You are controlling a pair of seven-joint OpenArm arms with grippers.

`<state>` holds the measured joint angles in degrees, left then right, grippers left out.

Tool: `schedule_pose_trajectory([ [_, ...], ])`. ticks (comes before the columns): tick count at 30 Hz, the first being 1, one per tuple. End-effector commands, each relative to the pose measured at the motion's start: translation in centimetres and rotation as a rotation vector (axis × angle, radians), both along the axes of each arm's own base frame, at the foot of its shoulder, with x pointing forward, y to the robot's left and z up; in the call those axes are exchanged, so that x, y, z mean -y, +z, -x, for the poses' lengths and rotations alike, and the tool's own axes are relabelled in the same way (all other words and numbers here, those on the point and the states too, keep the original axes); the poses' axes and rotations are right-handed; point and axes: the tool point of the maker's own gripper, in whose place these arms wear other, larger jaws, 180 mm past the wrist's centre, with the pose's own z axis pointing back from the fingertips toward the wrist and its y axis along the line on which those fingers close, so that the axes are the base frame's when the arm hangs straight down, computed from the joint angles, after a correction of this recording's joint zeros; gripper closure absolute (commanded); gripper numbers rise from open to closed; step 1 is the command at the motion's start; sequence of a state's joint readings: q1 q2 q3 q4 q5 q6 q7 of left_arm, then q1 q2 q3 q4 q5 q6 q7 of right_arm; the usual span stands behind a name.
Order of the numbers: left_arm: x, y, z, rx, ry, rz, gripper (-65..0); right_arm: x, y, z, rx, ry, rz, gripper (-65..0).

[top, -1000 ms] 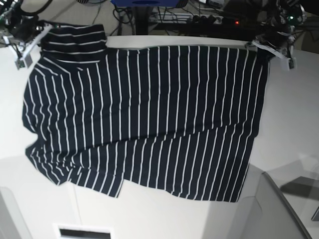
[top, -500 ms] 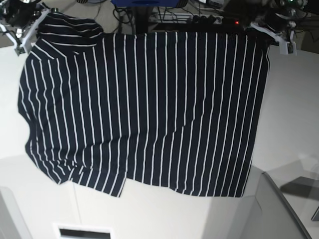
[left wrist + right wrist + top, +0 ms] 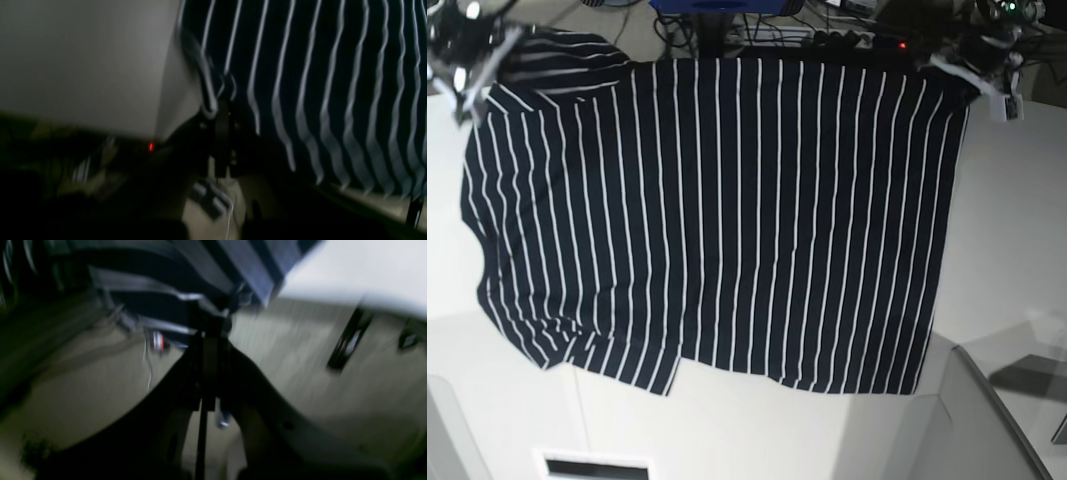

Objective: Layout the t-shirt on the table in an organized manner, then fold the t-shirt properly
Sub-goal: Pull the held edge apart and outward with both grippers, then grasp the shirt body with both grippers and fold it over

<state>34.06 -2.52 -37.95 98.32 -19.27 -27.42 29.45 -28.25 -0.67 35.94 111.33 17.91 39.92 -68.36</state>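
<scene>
**Shirt stretched between both arms at the far edge**

Your shirt (image 3: 717, 220) hangs spread wide, stripes running from the far edge toward the base camera. Its top edge is pulled taut along the far side of the table (image 3: 1017, 230), and one of its side edges lies on the tabletop near the front. One sleeve bunches at the base view's upper left; the other shows at the lower left, so the shirt lies sideways and its collar-to-hem axis runs left to right.

Each arm has a far corner. Your left gripper (image 3: 222, 110) is clamped shut on the shirt's edge at the base view's upper right; the wrist view shows fabric pinched right at the closed tips. Your right gripper (image 3: 208, 318) is likewise closed on the cloth at the upper left, near the bunched sleeve, though that view is badly blurred. Both sit beyond the table's far edge, over the dark clutter of cables (image 3: 827, 35) behind it.

What the next move turns on: the whole shirt lies toward the base camera from both grippers, below and in front of them. I judge the layout step is nearly done. Lowering both corners evenly onto the table should keep the top edge straight. The right side needs more care, since the sleeve there is folded over.
</scene>
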Motion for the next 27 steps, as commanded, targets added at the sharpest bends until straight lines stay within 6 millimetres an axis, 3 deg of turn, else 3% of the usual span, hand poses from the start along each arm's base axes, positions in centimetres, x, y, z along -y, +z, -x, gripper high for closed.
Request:
schedule_pose_trajectory([
  [1, -0.5, 1.1, -0.7, 0.028, 0.001, -0.024, 0.0, 1.0, 0.8, -0.6, 0.011, 0.017, 0.036, -0.5],
  [10, -0.4, 3.0, -7.1, 0.046, -0.02, -0.059, 0.0, 4.3, 3.5, -8.2, 0.065, 0.033, 0.115, -0.5],
  [14, 1.4, 2.4, -10.2, 0.024, -0.092, -0.109, 0.0, 4.2, 2.4, -11.7, 0.057, 0.07, 0.068, -0.5],
  [18, 2.7, 0.4, -12.4, -0.019, -0.135, -0.116, 0.0, 3.2, 0.8, -14.9, 0.084, 0.103, -0.002, -0.5],
  [24, 3.0, -1.6, -14.1, -0.052, -0.121, -0.071, 0.0, 3.2, -1.0, -17.9, 0.093, 0.087, -0.086, -0.5],
  [27, 2.9, -1.8, -14.6, -0.052, -0.111, -0.059, 0.0, 4.2, -0.9, -19.0, 0.13, 0.07, -0.093, -0.5],
])
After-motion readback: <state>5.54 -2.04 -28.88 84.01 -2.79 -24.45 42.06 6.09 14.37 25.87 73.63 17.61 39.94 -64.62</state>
